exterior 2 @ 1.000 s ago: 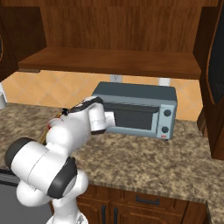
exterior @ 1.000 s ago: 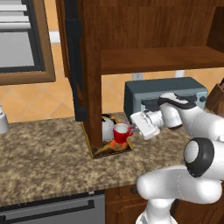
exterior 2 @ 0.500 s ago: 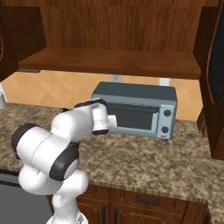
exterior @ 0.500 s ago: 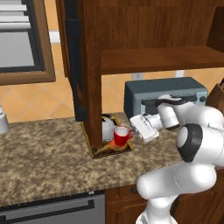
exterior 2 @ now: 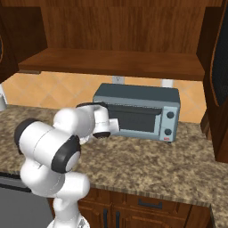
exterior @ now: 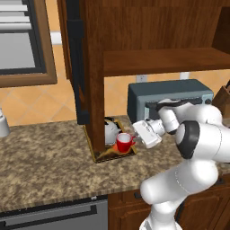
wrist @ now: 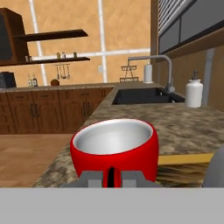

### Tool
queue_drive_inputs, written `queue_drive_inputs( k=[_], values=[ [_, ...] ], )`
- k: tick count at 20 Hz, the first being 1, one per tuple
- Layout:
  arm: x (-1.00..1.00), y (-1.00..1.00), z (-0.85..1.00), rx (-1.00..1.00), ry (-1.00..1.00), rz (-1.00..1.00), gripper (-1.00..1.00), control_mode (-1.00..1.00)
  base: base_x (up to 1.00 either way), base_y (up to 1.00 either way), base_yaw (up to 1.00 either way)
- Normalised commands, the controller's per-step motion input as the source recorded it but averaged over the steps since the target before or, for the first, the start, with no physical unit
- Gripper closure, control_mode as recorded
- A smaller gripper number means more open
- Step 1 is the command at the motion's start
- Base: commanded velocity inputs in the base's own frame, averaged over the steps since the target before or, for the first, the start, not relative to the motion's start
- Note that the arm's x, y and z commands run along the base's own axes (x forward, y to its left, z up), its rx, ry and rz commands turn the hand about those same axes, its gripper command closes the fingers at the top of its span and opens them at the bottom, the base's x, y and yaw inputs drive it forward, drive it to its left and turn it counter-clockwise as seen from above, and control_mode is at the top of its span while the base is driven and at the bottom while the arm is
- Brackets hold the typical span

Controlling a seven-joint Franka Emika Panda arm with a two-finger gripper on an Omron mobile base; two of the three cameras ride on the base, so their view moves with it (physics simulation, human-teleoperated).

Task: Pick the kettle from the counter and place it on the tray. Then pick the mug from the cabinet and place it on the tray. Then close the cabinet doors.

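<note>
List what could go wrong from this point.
1. The hand is shut on the mug by its handle; releasing at a tilt could tip it on the tray.
2. The kettle sits right beside the mug, so pulling back carelessly could knock it.
3. The open cabinet door hangs close above the tray and could catch the arm.

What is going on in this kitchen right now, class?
The white robot arm has its gripper shut on the red mug by the handle, right at the tray on the granite counter. The kettle already sits on that tray. The cabinet door above stands open.
</note>
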Motion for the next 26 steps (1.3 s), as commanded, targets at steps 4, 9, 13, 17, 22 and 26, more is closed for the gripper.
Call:
queue_drive_inputs(
  k=[4,9,13,17,22,26],
  values=[
    [0.16,0.00,-0.16,-0.03,0.00,-0.01,1.00,-1.00,0.00,0.00,0.00],
    [0.19,0.00,-0.16,-0.02,0.00,0.00,1.00,-1.00,0.00,0.00,0.00],
    [0.24,0.03,-0.14,-0.01,0.00,0.00,1.00,-1.00,0.00,0.00,0.00],
    [0.21,0.02,-0.12,0.00,0.00,0.00,1.00,-1.00,0.00,0.00,0.00],
    [0.22,0.06,-0.14,0.00,0.00,0.00,1.00,-1.00,0.00,0.00,0.00],
    [0.20,0.07,-0.17,0.00,0.00,0.00,1.00,-1.00,0.00,0.00,0.00]
  ],
)
